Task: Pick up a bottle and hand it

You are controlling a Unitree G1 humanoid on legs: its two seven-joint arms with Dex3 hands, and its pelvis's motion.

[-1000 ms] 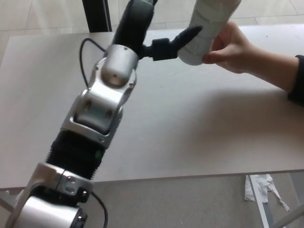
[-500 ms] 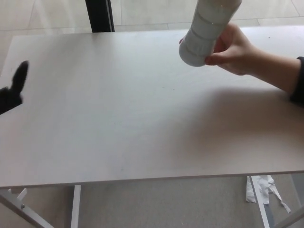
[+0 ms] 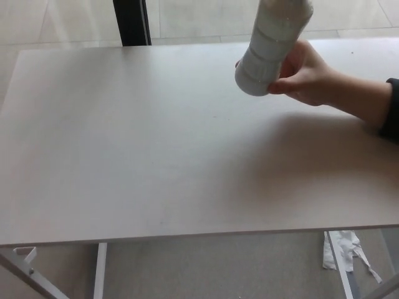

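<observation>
Nothing of me on screen right now: neither my left hand nor my right hand shows in the head view, so I can't say whether their fingers are apart or together, only that neither one is on anything I can see.

Sweeping from nine o'clock across, the pale table (image 3: 124,162) runs bare through the middle. Up at twelve o'clock a dark post (image 3: 132,22) stands behind the far edge.

On to one o'clock, and there's the prize: the white bottle (image 3: 272,47), tilted, its broad ribbed end pointing down toward me, its far end cut off by the top edge. It hangs above the tabletop, held in a person's hand (image 3: 307,73) that reaches in from three o'clock, dark sleeve (image 3: 391,109) at the border.

My read: the handover looks complete, since the person alone carries the bottle. Doing this step well means keeping both arms low and wide, well apart from that hand, no sweeping through the space under the bottle, and no reaching in again unless it's offered back.

Down at five o'clock, crumpled paper (image 3: 341,246) lies on the floor.
</observation>
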